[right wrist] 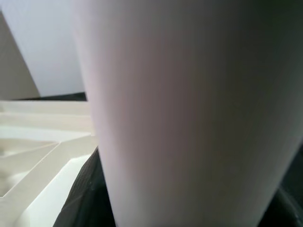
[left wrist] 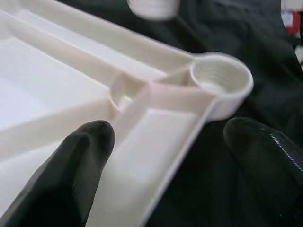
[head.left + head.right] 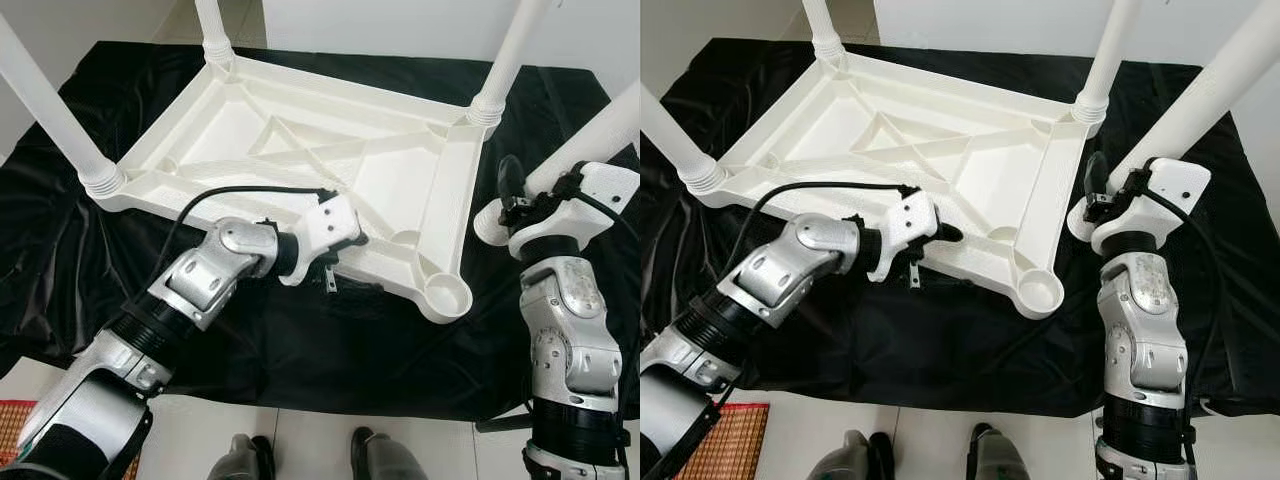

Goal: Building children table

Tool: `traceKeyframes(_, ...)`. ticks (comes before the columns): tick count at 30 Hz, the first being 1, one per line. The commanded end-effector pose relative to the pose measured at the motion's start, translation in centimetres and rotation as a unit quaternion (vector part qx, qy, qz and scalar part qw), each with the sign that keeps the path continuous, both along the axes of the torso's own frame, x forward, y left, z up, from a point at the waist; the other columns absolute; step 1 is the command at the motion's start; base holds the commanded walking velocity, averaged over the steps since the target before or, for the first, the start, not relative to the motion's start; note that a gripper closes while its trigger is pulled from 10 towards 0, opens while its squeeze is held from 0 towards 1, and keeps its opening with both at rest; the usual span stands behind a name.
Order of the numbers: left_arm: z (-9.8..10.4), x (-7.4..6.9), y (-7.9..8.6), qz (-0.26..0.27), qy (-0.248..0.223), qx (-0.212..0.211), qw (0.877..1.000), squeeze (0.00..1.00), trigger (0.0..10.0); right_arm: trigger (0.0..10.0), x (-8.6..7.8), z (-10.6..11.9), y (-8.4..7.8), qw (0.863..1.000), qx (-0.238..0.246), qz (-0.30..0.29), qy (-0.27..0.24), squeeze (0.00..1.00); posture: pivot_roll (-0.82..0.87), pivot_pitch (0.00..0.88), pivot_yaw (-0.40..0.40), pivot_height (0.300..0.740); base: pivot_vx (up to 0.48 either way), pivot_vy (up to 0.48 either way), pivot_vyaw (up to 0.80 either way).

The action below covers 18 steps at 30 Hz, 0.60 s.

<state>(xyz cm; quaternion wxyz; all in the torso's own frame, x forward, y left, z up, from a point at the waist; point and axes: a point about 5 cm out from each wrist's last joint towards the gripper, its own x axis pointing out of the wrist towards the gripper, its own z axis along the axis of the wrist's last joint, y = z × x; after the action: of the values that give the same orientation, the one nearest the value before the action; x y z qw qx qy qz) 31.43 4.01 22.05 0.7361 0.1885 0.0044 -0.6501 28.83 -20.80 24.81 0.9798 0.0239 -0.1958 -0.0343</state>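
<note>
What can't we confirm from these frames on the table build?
- Loose leg: top end cut off by the head views' edge; right wrist view blurred by its closeness.
- Right gripper: fingers mostly behind the leg, grip unclear.
- Empty corner socket: thread detail soft in the left wrist view.
- Left gripper: open astride the tabletop rim; contact unclear.

No writing to read anywhere I look; the upturned white tabletop [image 3: 300, 150] is blank, perhaps with mouldings too soft to make out.

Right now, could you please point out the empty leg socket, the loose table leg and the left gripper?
Empty leg socket [image 3: 447, 295], left eye view, its round rim.
Loose table leg [image 3: 1200, 100], right eye view, mid shaft.
Left gripper [image 2: 165, 142], left wrist view, between fingertips.
</note>
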Motion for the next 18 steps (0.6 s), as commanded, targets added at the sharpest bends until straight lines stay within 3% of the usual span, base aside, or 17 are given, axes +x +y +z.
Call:
traceKeyframes(1,1.0,0.4,0.1,0.028,0.004,-0.031,0.999,1.00,10.0,10.0,0.2,-0.2,0.5,1.000,-0.002,0.013,0.010,0.00,-0.05,0.186,0.004,0.740,0.000,0.000,0.00)
traceKeyframes(3,1.8,0.6,0.2,0.042,0.006,-0.055,0.998,1.00,10.0,10.0,0.4,-0.4,0.8,1.000,-0.006,0.017,0.017,0.00,-0.04,0.185,-0.001,0.740,0.000,0.000,0.00)
traceKeyframes(6,3.3,1.0,0.6,0.105,-0.003,-0.133,0.986,1.00,10.0,10.0,0.6,-0.8,1.5,0.999,-0.021,0.026,0.022,0.00,-0.02,0.178,-0.011,0.740,0.000,0.000,0.00)
traceKeyframes(8,3.6,1.2,0.7,0.123,-0.006,-0.151,0.981,1.00,10.0,10.0,0.7,-0.9,1.6,0.999,-0.023,0.027,0.023,0.00,-0.02,0.178,-0.011,0.740,0.000,0.000,0.00)
traceKeyframes(9,3.9,1.5,0.9,0.152,-0.008,-0.177,0.972,0.73,10.0,10.0,0.7,-1.0,1.8,0.999,-0.025,0.029,0.024,0.00,-0.01,0.172,-0.014,0.740,0.000,0.000,0.00)
traceKeyframes(10,3.9,1.5,0.9,0.152,-0.008,-0.177,0.972,0.73,10.0,10.0,0.7,-1.0,1.8,0.999,-0.025,0.029,0.024,0.00,-0.01,0.172,-0.014,0.740,0.000,0.000,0.00)
traceKeyframes(11,4.0,1.9,1.3,0.189,0.001,-0.207,0.960,0.27,10.0,10.0,0.8,-1.3,2.2,0.999,-0.026,0.035,0.023,0.00,-0.01,0.172,-0.014,0.740,0.000,0.000,0.00)
traceKeyframes(12,4.0,1.9,1.3,0.189,0.001,-0.207,0.960,0.27,10.0,10.0,0.8,-1.3,2.2,0.999,-0.026,0.035,0.023,0.00,-0.01,0.172,-0.014,0.740,0.000,0.000,0.00)
traceKeyframes(13,4.0,2.1,1.7,0.218,0.006,-0.235,0.947,0.00,10.0,10.0,0.7,-1.4,2.6,0.999,-0.036,0.035,0.016,0.00,0.00,0.168,-0.020,0.740,0.000,0.000,0.00)
traceKeyframes(14,4.0,2.1,1.7,0.218,0.006,-0.235,0.947,0.00,10.0,10.0,0.7,-1.4,2.6,0.999,-0.036,0.035,0.016,0.00,0.00,0.168,-0.020,0.740,0.000,0.000,0.00)
traceKeyframes(16,3.8,2.3,2.6,0.280,-0.003,-0.265,0.923,0.00,10.0,10.0,0.5,-1.8,3.3,0.998,-0.043,0.039,0.007,0.00,0.02,0.168,-0.025,0.740,0.000,0.000,0.00)
traceKeyframes(17,3.8,2.3,2.6,0.280,-0.003,-0.265,0.923,0.00,10.0,10.0,0.5,-1.8,3.3,0.998,-0.043,0.039,0.007,0.00,0.02,0.168,-0.025,0.740,0.000,0.000,0.00)
traceKeyframes(18,3.7,2.3,3.0,0.302,-0.015,-0.270,0.914,0.00,10.0,10.0,0.4,-1.9,3.6,0.998,-0.043,0.040,0.002,0.00,0.02,0.168,-0.025,0.740,0.000,0.000,0.00)
